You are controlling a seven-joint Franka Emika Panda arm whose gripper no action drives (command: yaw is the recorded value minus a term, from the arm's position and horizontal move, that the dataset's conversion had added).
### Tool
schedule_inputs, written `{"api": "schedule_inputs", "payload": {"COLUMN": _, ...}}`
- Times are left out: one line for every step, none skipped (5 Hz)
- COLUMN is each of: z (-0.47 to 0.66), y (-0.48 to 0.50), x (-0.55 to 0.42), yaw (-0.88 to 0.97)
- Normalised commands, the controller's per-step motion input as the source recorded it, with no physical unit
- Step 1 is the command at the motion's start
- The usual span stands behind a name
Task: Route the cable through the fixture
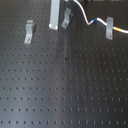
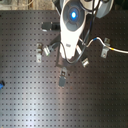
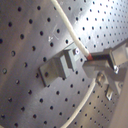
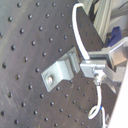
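Metal gripper (image 4: 97,70) of the white Franka arm (image 2: 71,25) hangs low over the black perforated metal table (image 1: 65,90), right beside the middle grey metal clip (image 1: 66,20) of three; its fingers (image 4: 89,67) are drawn together on the thin white cable (image 3: 67,27), which in the second wrist view runs down between the tips and comes out below them. In the first wrist view the cable crosses the top edge of this bent bracket, with a small red band just past the clip, next to the dark fingertip. In the first exterior view the cord comes in from the top edge, curves down and runs toward the first exterior view's right, carrying a short blue band (image 1: 93,21) and then reaching the clip on that side (image 1: 109,28), where a yellow band (image 1: 118,30) shows just beyond it. Whether the cable sits inside that clip's slot or only lies against it cannot be told. The third clip (image 1: 29,31), toward the first exterior view's left, stands well apart from the cable and untouched. In the second exterior view the arm's round blue light (image 2: 73,14) glows above the wrist, and the cable trails off to the second exterior view's right edge.
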Motion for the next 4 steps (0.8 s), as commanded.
{"api": "schedule_inputs", "payload": {"z": 0.33, "y": -0.113, "x": -0.119, "yaw": 0.2}}
{"api": "schedule_inputs", "payload": {"z": 0.33, "y": -0.063, "x": -0.172, "yaw": 0.19}}
{"api": "schedule_inputs", "payload": {"z": 0.44, "y": -0.023, "x": -0.228, "yaw": 0.07}}
{"api": "schedule_inputs", "payload": {"z": 0.36, "y": 0.073, "x": -0.164, "yaw": 0.19}}
